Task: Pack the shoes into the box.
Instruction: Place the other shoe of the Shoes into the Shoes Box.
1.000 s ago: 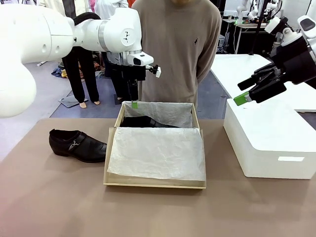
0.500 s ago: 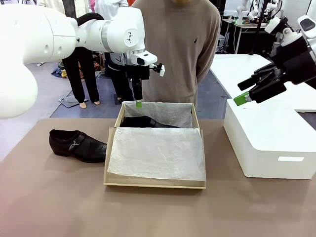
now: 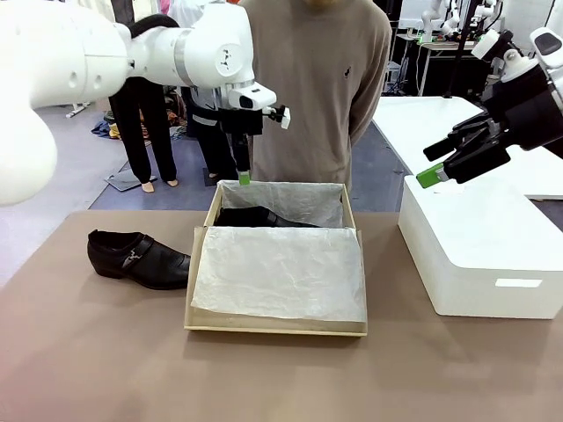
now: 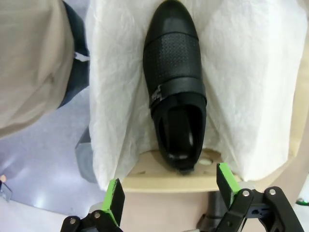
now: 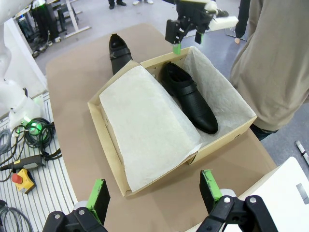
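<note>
One glossy black shoe point(image 3: 255, 216) point(image 4: 175, 87) point(image 5: 188, 96) lies in the far half of the tan box point(image 3: 275, 327) point(image 5: 111, 145), on white tissue. A sheet of tissue point(image 3: 280, 271) covers the near half. The other shoe point(image 3: 138, 258) point(image 5: 118, 50) sits on the table left of the box. My left gripper point(image 3: 244, 178) point(image 4: 171, 193) hangs open and empty just above the box's far left corner, over the heel of the boxed shoe. Off to the right, my right gripper point(image 3: 431, 176) point(image 5: 154, 191) is open and empty, high above the table.
A large white box point(image 3: 479, 255) stands on the table at the right. A person in a beige sweater point(image 3: 317, 88) stands close behind the tan box. Cables and an emergency stop button point(image 5: 21, 176) lie off the table's edge.
My left gripper has risen a little above the box's far left corner, still open. The shoes, the box and the right arm have not moved.
</note>
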Tool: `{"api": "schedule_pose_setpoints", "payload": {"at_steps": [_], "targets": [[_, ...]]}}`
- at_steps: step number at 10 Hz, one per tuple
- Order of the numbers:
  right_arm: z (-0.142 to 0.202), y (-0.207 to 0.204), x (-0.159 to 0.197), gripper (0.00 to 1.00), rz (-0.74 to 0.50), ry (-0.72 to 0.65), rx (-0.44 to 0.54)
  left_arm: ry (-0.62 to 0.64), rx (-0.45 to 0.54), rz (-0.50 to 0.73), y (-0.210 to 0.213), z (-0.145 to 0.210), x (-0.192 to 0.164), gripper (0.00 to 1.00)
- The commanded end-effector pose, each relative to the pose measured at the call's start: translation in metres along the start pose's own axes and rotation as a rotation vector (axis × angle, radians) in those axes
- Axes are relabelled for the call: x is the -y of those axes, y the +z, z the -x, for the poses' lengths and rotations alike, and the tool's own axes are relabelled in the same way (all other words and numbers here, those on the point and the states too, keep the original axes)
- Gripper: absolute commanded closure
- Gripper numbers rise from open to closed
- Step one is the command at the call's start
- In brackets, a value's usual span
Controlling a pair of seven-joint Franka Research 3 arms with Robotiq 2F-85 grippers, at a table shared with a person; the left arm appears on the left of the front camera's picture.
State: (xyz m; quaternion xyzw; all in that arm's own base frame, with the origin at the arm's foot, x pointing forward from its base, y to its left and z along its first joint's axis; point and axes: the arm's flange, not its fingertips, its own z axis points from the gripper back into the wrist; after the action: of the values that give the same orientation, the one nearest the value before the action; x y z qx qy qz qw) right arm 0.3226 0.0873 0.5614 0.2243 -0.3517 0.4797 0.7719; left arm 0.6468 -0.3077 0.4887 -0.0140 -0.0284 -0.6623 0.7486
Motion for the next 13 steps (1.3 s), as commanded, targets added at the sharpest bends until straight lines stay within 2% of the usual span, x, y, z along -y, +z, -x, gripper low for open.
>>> {"api": "schedule_pose_setpoints", "payload": {"at_steps": [1,2,4,8,10,13], "targets": [[-0.002,-0.001,0.003,0.00,-0.014,0.021,0.025,-0.056,0.030,-0.040,0.018,0.041,0.016,0.00],[-0.002,-0.001,0.003,0.00,-0.014,0.021,0.025,-0.058,0.018,-0.060,0.026,0.056,0.016,0.00],[-0.002,-0.001,0.003,0.00,-0.014,0.021,0.025,-0.079,0.055,-0.060,0.044,0.092,0.014,0.00],[-0.002,-0.001,0.003,0.00,-0.014,0.021,0.025,-0.201,0.064,-0.036,0.064,0.154,0.012,0.00],[-0.002,-0.001,0.003,0.00,-0.014,0.021,0.025,-0.197,0.073,-0.045,0.059,0.177,0.014,0.00],[-0.002,-0.001,0.003,0.00,-0.014,0.021,0.025,-0.075,0.019,0.006,0.053,0.180,0.014,0.00]]}}
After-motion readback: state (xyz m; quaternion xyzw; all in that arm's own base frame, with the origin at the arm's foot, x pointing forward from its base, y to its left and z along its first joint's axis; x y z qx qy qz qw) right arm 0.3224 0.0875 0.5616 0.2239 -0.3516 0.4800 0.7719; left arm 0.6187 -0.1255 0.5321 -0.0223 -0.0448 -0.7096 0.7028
